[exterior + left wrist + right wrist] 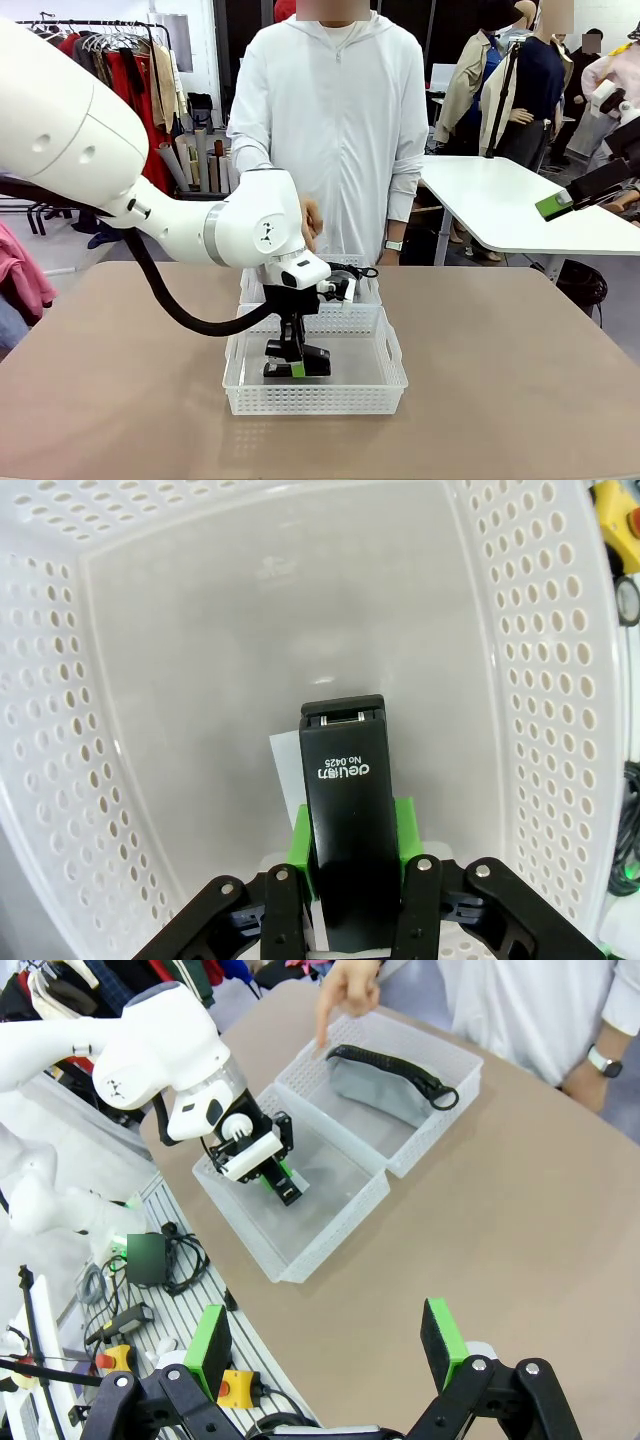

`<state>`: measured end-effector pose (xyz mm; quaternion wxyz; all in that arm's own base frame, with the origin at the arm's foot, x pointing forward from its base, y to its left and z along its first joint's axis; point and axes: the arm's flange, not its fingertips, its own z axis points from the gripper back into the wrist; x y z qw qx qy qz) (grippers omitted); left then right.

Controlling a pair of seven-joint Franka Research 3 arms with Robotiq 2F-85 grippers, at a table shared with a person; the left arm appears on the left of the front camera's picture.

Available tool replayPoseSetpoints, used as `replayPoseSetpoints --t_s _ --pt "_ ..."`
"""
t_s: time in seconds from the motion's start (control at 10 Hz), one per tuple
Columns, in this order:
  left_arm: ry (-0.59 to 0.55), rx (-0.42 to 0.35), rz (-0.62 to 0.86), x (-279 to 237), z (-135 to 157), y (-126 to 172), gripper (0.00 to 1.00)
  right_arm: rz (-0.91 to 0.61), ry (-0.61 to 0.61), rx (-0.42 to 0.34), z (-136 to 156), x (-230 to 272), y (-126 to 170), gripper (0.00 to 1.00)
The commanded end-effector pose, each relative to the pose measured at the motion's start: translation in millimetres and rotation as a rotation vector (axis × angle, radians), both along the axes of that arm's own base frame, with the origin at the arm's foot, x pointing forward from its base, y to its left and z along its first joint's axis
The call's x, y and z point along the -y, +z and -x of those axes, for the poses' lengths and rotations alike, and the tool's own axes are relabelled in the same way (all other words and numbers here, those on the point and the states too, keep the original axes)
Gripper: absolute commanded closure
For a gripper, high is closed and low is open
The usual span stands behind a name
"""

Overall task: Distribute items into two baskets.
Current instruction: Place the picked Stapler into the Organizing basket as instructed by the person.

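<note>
My left gripper point(292, 362) reaches down into the near basket point(390, 385) and is shut on the black stapler point(305, 362). In the left wrist view the stapler point(345, 810) sits lengthwise between the green pads point(403, 830), low over the near basket's floor point(250, 660); I cannot tell if it touches. The grey pouch bag point(380, 1088) with its black braided handle lies in the far basket point(455, 1060). My right gripper point(325, 1340) hangs open and empty, high above the table's right side. The stapler point(287, 1188) and the near basket point(330, 1230) also show from there.
A person stands at the far side of the table, one hand point(345, 990) pointing down by the far basket's corner. The two baskets touch, end to end, mid-table. Bare tabletop point(520, 380) lies left and right of them. Cables and a yellow button box point(235, 1388) sit off the table's near edge.
</note>
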<state>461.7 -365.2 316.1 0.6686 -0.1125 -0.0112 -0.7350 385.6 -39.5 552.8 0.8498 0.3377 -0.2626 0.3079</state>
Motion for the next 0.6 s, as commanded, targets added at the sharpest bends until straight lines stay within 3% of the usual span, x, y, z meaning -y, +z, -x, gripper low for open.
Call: replayPoseSetpoints --t_s 0.0,0.2,0.3,0.5 --pt "0.013 0.029 -0.024 3.1 3.1 -2.7 0.9 0.0 -0.004 0.003 0.1 0.3 -0.5 0.0" --pt "0.01 0.032 -0.022 4.0 3.4 -3.0 0.9 0.0 -0.004 0.003 0.1 0.3 -0.5 0.0" --pt "0.01 0.027 -0.016 3.4 4.1 -3.6 0.81 0.0 -0.004 0.003 0.1 0.3 -0.5 0.0" --pt "0.008 0.025 -0.011 2.9 4.7 -3.1 0.42 0.0 -0.004 0.003 0.1 0.3 -0.5 0.0"
